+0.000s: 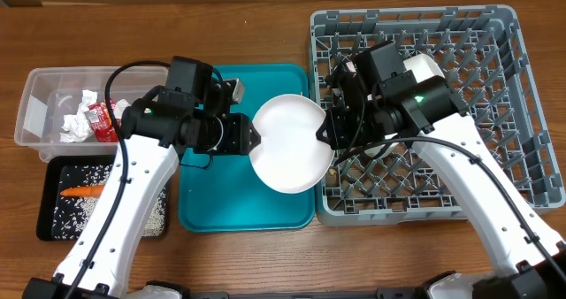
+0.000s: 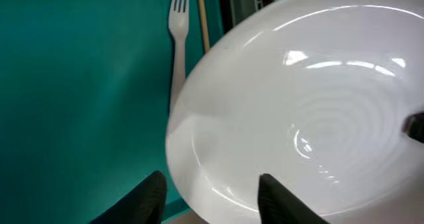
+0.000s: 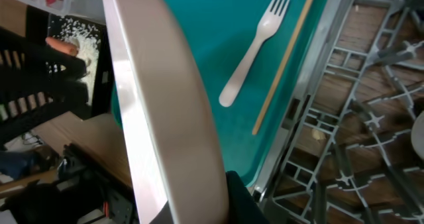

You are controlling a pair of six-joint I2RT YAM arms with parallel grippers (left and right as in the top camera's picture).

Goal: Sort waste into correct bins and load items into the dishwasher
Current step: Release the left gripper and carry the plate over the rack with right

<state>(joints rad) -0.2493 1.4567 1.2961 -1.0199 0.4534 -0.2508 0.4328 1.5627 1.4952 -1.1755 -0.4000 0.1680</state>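
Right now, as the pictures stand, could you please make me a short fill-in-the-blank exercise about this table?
1. The fork lies on the teal tray beside a thin wooden ___.
2. The carrot lies in the small tray whose colour is ___.
3. The right end effector is shut on the rim of the ___.
Missing words: stick; black; plate.

The wooden table [image 1: 177, 16] carries a clear tub [image 1: 31, 122], black tray [image 1: 51, 171], teal tray [image 1: 212, 202] and grey dish rack [image 1: 513, 113].
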